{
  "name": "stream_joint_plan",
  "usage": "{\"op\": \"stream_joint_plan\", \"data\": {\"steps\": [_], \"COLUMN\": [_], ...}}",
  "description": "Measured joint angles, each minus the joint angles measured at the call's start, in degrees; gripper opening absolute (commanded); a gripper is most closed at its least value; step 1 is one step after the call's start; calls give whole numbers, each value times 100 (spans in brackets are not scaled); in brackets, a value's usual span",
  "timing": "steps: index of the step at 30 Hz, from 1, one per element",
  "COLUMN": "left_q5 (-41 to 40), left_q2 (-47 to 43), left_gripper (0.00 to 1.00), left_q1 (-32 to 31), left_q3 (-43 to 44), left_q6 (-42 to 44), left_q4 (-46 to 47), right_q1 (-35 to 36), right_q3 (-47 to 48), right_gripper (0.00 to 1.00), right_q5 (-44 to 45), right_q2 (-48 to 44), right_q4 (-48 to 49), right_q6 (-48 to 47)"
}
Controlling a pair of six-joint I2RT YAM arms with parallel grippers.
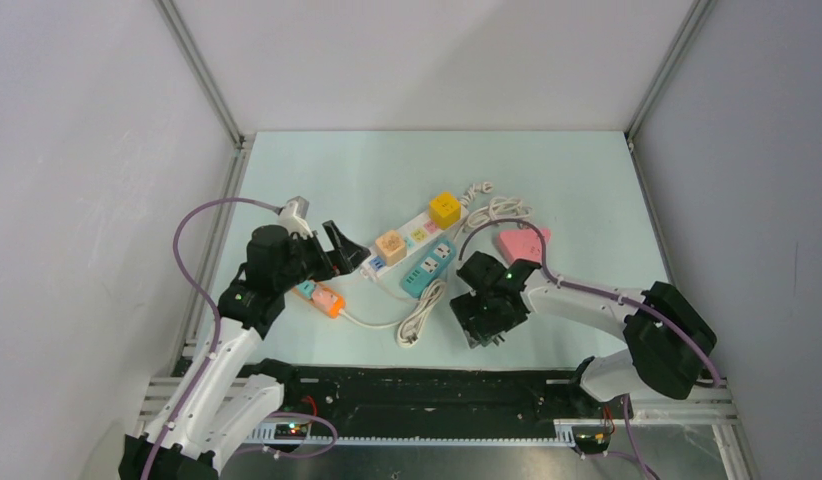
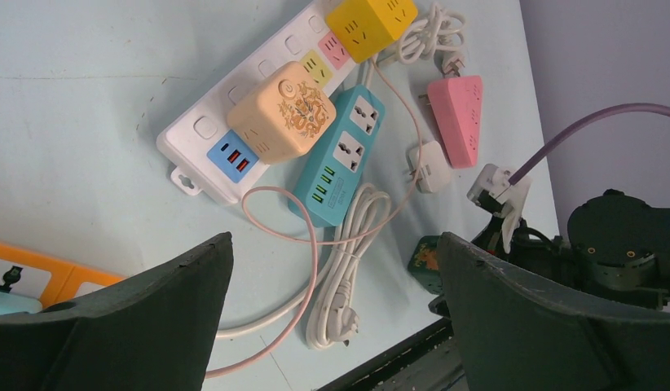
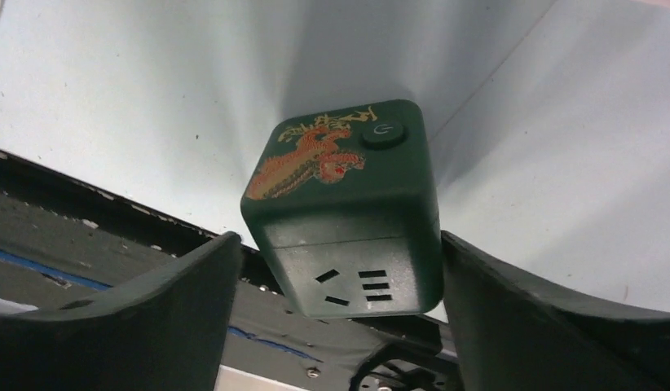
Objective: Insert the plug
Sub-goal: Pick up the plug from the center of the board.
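Note:
A dark green cube socket (image 3: 344,204) with a dragon print sits between the fingers of my right gripper (image 3: 340,236), near the table's front edge. The jaws are wide open; the right finger touches the cube and the left finger stands clear of it. The cube also shows in the left wrist view (image 2: 424,257). My left gripper (image 2: 333,240) is open and empty, above the table beside an orange power strip (image 1: 325,298). A white plug (image 2: 344,319) on a coiled white cord (image 1: 423,308) lies between the two grippers.
A white power strip (image 2: 203,130) carries a peach cube (image 2: 283,110) and a yellow cube (image 2: 371,24). A blue strip (image 2: 340,155), a pink triangular socket (image 2: 458,114) and a small white plug (image 2: 429,167) on a thin pink cable lie nearby. A black rail (image 1: 437,385) runs along the front edge.

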Motion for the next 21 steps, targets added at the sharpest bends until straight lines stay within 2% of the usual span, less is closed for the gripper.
{"op": "stream_joint_plan", "data": {"steps": [3,5,9,14,18,21], "left_q5": [0,2,7,44,63,177], "left_q2": [-2,0,0,0,15,83], "left_gripper": [98,98,98,98,98,98], "left_q1": [0,0,0,-11,-151,-365], "left_q3": [0,0,0,0,0,2], "left_q6": [0,0,-2,-2,-4,-33], "left_q4": [0,0,2,2,7,52], "right_q1": [11,17,26,122,341,446], "right_q3": [0,7,35,39,44,44], "right_gripper": [60,50,39,37,38,40], "right_q5": [-127,-122,42,367,621,492], "right_q2": [9,11,-2,-385,-1032,-1438], "right_q4": [7,31,164,542,1211,1856], "right_q6": [-164,-170,-28,240,247,-9]}}
